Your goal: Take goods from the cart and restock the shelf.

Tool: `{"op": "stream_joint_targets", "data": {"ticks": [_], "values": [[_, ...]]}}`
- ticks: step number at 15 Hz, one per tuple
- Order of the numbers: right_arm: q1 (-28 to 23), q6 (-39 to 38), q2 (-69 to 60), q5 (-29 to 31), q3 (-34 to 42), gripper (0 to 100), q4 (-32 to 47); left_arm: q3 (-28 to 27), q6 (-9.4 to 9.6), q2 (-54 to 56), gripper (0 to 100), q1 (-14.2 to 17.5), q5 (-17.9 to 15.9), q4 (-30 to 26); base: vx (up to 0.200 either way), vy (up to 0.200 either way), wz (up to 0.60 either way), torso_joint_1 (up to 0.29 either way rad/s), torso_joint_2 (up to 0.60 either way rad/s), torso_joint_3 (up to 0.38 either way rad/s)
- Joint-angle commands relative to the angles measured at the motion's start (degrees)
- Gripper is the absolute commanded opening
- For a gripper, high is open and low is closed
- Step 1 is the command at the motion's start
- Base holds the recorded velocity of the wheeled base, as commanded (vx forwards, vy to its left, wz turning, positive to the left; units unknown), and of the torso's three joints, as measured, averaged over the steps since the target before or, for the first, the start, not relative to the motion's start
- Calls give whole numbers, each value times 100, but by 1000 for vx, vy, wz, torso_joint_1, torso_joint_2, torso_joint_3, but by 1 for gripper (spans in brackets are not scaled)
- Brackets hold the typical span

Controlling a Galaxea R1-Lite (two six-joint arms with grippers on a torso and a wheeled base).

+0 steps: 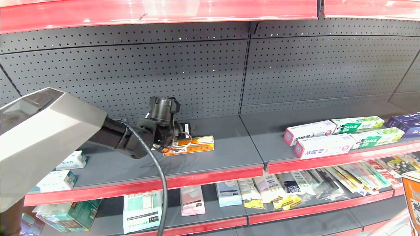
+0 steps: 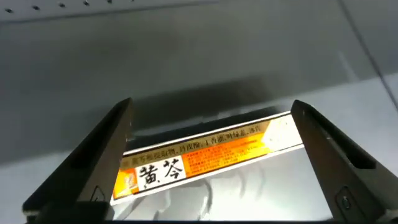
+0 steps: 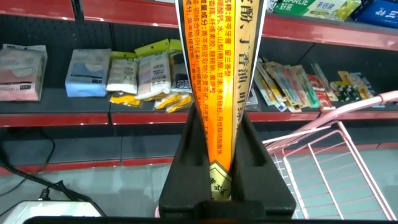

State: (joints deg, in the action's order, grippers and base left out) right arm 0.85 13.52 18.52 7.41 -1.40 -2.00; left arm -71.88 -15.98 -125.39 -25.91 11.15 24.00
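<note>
2 orange toothpaste boxes (image 1: pixel 197 146), 2 white-pink toothpaste boxes (image 1: pixel 310 131), 2 green toothpaste boxes (image 1: pixel 357 124), 2 dark blue boxes (image 1: pixel 405 118), 2 white-teal boxes (image 1: pixel 72 160), 1 pink pack (image 1: pixel 192 200), 1 pale blue pack (image 1: pixel 228 193), 1 pink wire cart (image 3: pixel 336 155)

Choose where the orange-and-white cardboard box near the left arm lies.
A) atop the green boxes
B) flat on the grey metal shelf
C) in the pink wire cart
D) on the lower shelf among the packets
B: the orange-and-white cardboard box lies flat on the grey metal shelf, between the open jaws of the left gripper.
</note>
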Motion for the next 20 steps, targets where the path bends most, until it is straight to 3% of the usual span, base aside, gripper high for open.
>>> {"op": "stream_joint_targets", "data": {"ticks": [1,3,11,16,20], "values": [[3,2,-6,6,0,0,-2,-204,-1,-205,100,-2,1,-80,0,0,0,0,0,0],[3,2,-41,6,8,0,-2,-661,7,-565,100,-29,18,-124,0,0,0,0,0,0],[3,2,-50,6,0,0,-2,-1215,60,-882,100,-275,36,-590,0,0,0,0,0,0],[3,2,-59,6,8,0,-2,-1197,210,-1049,100,-266,141,-599,0,0,0,0,0,0],[3,2,-50,6,8,0,-2,-1215,174,-1145,100,-266,212,-599,0,0,0,0,0,0]]}}
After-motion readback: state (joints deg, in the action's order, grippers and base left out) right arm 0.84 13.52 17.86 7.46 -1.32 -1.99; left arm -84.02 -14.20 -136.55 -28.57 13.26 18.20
